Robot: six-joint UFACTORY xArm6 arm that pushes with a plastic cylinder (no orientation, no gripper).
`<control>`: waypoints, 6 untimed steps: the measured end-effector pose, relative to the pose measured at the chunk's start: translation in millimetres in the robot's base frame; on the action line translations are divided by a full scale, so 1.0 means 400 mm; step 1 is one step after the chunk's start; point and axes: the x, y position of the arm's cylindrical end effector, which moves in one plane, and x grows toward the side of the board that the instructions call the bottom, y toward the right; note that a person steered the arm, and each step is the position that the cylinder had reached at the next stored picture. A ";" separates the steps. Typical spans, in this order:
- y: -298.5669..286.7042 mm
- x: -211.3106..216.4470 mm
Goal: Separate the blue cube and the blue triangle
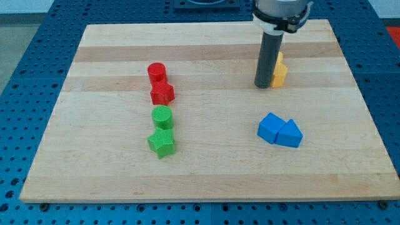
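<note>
The blue cube and the blue triangle sit touching each other at the view's lower right of the wooden board, the cube on the left. My tip rests on the board above them, toward the view's top, well apart from both blue blocks. It stands right beside a yellow block, which it partly hides.
A red cylinder and a red star-like block sit left of centre. Below them are a green cylinder and a green star. The board's right edge lies beyond the blue blocks.
</note>
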 end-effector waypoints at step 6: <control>-0.132 0.242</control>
